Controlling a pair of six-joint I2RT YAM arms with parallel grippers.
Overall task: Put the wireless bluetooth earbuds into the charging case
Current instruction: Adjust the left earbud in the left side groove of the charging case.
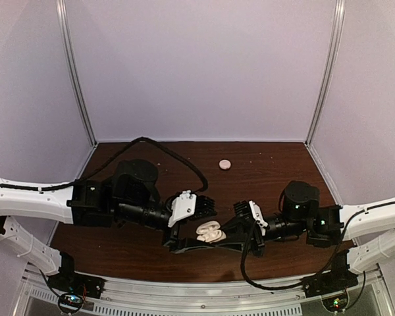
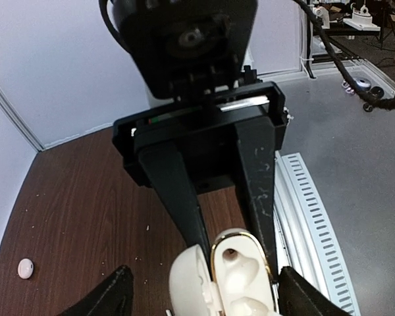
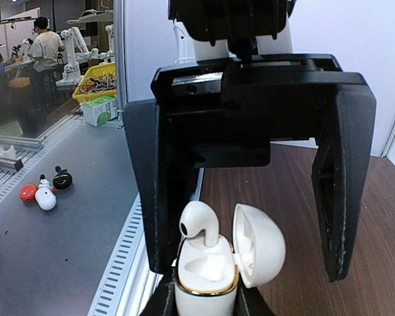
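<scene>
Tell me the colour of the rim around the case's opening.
Gold, against the white case; the right wrist view shows it best.

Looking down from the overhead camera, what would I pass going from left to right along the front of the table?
left arm → charging case, white with its lid open, in the middle where the two arms meet → right arm

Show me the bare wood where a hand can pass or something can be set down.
Bare table runs along the back wall, on both sides of the pink disc. Another patch lies front left, between the left arm and the near edge. Crowded: front centre, where the left end effector and right end effector meet around the charging case.
</scene>
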